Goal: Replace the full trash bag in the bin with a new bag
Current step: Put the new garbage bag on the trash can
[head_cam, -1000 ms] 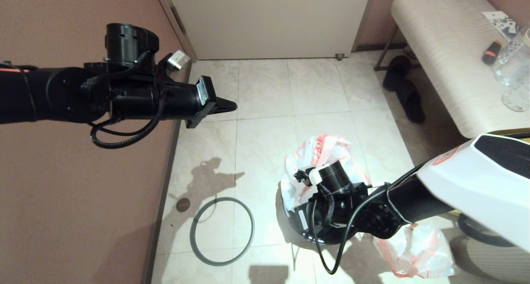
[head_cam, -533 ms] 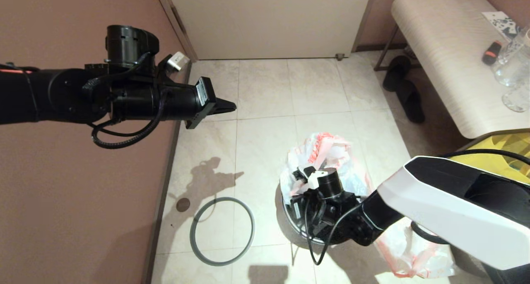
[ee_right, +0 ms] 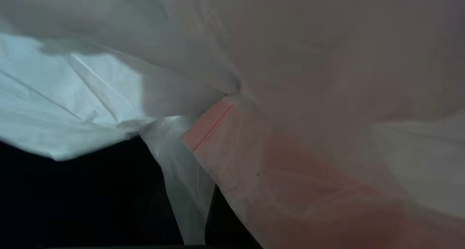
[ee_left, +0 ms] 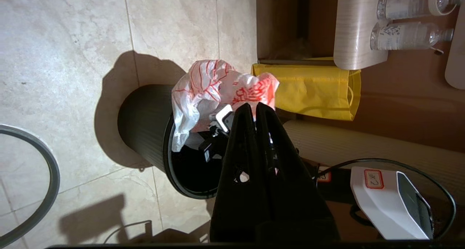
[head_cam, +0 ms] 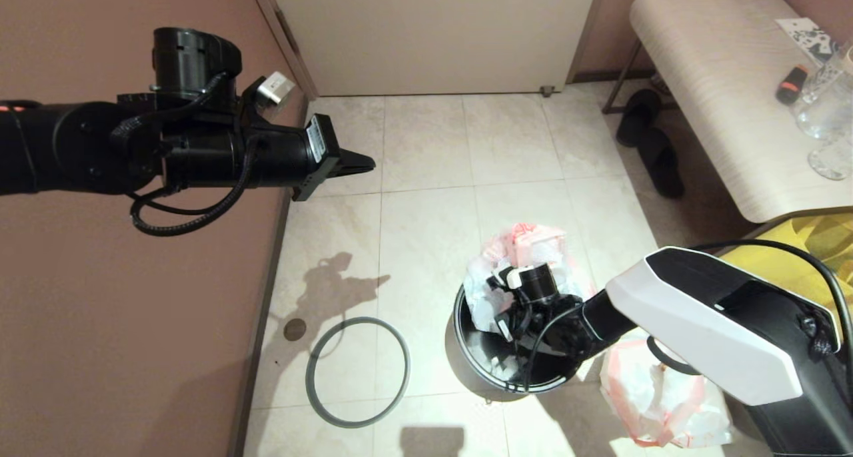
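Right hand [head_cam: 496, 296]: you see it inside the bin [head_cam: 466, 350], fingers together, new bag [head_cam: 526, 244] around it.
Left hand [head_cam: 363, 164]: at 10 o'clock, closed, empty.
Full trash bag [head_cam: 656, 404]: on floor, 4 o'clock of bin.

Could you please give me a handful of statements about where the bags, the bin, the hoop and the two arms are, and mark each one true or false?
1. The grey hoop sits on the bin. False: it lies flat on the floor, apart from the bin.
2. The right gripper reaches down into the bin, among the new bag. True.
3. The full trash bag lies on the floor beside the bin. True.
4. The left gripper holds the new bag. False: it hangs shut and empty above the floor, away from the bin.
5. The new bag is spread neatly over the bin's rim. False: it is bunched at the bin's mouth.
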Controlling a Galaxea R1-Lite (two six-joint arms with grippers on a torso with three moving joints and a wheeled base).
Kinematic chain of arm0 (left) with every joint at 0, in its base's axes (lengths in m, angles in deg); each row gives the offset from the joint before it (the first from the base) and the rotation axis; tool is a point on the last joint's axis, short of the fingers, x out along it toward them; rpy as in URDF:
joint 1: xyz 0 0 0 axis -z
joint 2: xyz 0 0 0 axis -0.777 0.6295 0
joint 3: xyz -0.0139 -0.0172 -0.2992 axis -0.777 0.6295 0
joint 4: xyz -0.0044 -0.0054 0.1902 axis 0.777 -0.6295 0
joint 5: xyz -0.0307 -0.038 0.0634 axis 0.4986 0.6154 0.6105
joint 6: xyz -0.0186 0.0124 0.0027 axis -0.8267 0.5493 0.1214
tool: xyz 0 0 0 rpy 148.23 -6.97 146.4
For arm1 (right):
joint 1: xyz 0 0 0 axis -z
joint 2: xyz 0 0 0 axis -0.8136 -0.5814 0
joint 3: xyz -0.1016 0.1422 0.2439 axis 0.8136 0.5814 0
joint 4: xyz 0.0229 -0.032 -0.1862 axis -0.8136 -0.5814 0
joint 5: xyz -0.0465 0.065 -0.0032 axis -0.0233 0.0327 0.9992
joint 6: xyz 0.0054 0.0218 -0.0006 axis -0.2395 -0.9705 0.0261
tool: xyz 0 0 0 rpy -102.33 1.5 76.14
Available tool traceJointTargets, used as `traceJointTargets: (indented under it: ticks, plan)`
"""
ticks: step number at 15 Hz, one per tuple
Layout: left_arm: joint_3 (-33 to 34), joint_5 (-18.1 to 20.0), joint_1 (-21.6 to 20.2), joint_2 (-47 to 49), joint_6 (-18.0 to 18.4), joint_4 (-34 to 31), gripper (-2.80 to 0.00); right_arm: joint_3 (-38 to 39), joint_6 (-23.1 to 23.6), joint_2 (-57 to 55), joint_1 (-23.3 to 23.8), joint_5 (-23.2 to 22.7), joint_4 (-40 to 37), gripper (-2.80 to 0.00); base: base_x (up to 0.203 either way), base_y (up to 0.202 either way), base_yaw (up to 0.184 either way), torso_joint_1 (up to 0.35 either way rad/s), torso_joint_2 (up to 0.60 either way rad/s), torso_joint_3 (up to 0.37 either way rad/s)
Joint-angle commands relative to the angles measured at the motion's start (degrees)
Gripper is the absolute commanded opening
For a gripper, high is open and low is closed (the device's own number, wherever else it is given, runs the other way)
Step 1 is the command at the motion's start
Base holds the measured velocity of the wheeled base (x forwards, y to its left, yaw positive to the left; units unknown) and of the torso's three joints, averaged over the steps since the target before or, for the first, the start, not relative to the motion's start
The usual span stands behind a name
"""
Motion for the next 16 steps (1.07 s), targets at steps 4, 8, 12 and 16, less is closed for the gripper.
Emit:
traceJointTargets:
  ticks: [4, 8, 12, 16]
  plan:
    - [-0.01, 0.16, -0.07, -0.3, -0.18, -0.06, -2.8, -8.24, 7.64, -4.42, 2.91, 0.45, -15.92, -2.8, 0.0, 0.0, 0.0, 0.0, 0.0, 0.0]
    - [-0.09, 0.21, -0.07, -0.47, -0.18, -0.16, -2.8, -7.17, 8.37, 1.13, 2.98, 1.15, -21.34, -2.8, 0.0, 0.0, 0.0, 0.0, 0.0, 0.0]
    - [0.08, 0.25, -0.07, -1.67, -0.18, -0.31, -2.8, -4.9, 9.39, 8.13, 3.52, 3.13, -35.56, -2.8, 0.0, 0.0, 0.0, 0.0, 0.0, 0.0]
    - [0.08, 0.54, -0.66, -3.03, -0.18, -0.32, -2.8, -4.88, 12.74, 11.0, 5.22, 7.87, -43.53, -2.8, 0.0, 0.0, 0.0, 0.0, 0.0, 0.0]
